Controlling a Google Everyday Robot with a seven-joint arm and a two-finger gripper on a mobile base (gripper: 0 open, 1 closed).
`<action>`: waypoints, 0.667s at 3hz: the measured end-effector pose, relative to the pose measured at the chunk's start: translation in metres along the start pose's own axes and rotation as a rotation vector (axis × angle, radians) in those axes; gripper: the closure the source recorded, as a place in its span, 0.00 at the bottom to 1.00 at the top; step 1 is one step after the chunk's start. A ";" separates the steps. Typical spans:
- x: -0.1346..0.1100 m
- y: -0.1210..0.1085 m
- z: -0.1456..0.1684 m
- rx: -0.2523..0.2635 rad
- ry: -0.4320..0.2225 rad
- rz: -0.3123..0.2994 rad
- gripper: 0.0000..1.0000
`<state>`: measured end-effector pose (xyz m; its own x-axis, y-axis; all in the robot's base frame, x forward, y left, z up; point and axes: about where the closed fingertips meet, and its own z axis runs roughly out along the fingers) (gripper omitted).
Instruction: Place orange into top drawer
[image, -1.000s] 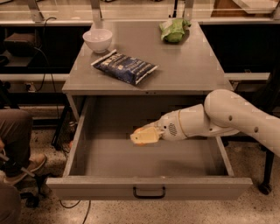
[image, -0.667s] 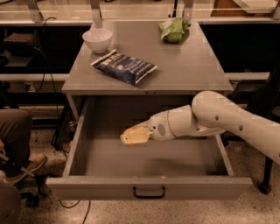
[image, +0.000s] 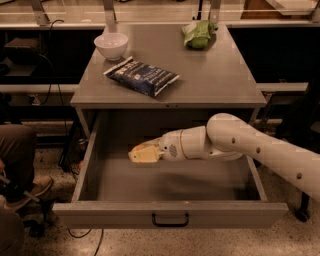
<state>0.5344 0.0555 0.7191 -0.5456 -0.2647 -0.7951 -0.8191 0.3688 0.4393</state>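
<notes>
The top drawer (image: 170, 212) is pulled wide open below the grey table top, its small black handle (image: 170, 220) at the middle of the front panel. My gripper (image: 143, 153) reaches in from the right on the white arm (image: 235, 145) and hangs over the drawer floor, left of centre. Its pale yellowish tip has an orange-brown tint on top. I cannot tell whether that is the orange. No orange lies apart on the drawer floor or on the table top.
On the table top (image: 220, 80) are a white bowl (image: 111, 45) at the back left, a dark blue snack bag (image: 141, 76) in the middle and a green wrinkly bag (image: 198, 33) at the back right. A person's leg and shoe (image: 20, 175) are at the left.
My gripper has moved left inside the open drawer, from about the middle to left of centre. The drawer and the things on the table have not moved.
</notes>
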 end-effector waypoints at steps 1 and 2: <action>-0.005 -0.013 0.006 0.018 -0.035 -0.030 0.82; -0.003 -0.026 0.016 0.038 -0.051 -0.048 0.58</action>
<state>0.5601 0.0608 0.7029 -0.4953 -0.2379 -0.8355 -0.8365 0.3901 0.3848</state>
